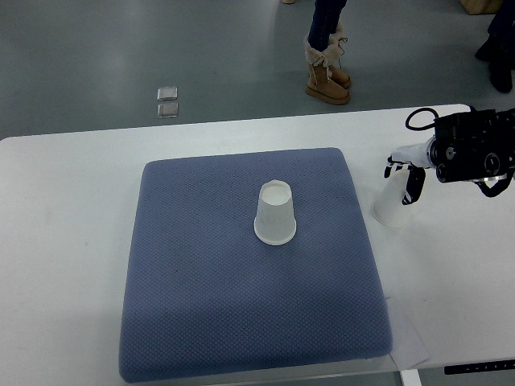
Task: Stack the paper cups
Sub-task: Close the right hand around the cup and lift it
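**Ana:** Since only two cups showed, how far along would you say the stacking was?

**Ben:** Barely begun, by my reading. One paper cup [275, 213] stood upside down near the middle of the blue mat [201, 281], alone, with nothing nested over it. The second cup [393, 205] was off the mat, just beyond the mat's right edge, over the white table [72, 241]. The two were well apart, so no stack existed yet.

**Ana:** And the hand?

**Ben:** The right hand [406, 173] came in from the right, also past the mat's right edge, and its fingers were closed round the upper part of that second cup. The cup hung tilted, its wider end pointing down and toward the mat. Whether its rim touched the table I could not tell.

**Ana:** How tight was the grip?

**Ben:** Fingers together on the cup wall, not spread. Beyond that it was too small to judge.

**Ana:** What was left, then?

**Ben:** Nearly everything, I'd judge: carrying the held cup over the mat to the standing one, lowering it on, and letting go. The left arm did not show at all
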Controlling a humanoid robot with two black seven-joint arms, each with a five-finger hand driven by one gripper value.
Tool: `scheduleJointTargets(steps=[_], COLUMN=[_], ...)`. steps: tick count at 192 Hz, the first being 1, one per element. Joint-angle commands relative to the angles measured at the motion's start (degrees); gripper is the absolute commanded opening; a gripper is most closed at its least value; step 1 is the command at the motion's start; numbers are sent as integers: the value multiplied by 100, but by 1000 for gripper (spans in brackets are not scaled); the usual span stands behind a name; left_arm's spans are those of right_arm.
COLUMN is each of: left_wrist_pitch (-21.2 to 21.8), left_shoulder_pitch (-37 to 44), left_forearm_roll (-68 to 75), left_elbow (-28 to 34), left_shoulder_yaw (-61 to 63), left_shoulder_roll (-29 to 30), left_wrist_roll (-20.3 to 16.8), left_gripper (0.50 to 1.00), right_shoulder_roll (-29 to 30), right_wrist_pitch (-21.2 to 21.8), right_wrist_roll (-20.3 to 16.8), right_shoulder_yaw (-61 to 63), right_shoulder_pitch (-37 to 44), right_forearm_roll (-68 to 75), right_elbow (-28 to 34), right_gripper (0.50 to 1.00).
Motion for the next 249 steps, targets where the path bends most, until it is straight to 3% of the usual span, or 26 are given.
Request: scheduleJointTargets(steps=[1,38,157,207,249], left_wrist_pitch=[-1,-1,-1,-1,-1], left_shoulder_pitch=[3,-6,3,3,3], left_forearm_roll=[0,0,0,0,0], left_elbow=[0,0,0,0,0], left_shoulder_yaw=[0,0,0,0,0], left_shoulder_roll=[0,0,0,0,0], left_wrist_roll=[0,0,0,0,0], left_gripper=[1000,1000,1000,1000,1000], right_shoulder_roll=[2,-7,-253,-789,-895], right_wrist_pitch=[-6,-6,179,802,1356], right_wrist_roll=[0,9,9,18,18], right_shoulder_yaw=[-8,-8,-34,-131,-333], right_shoulder_pitch=[-5,-5,444,1753,2816], right_forearm_roll=[-9,-17,-9,-88,-97], right_elbow=[-8,-8,203,686,923], right_gripper=[746,656,656,656,656])
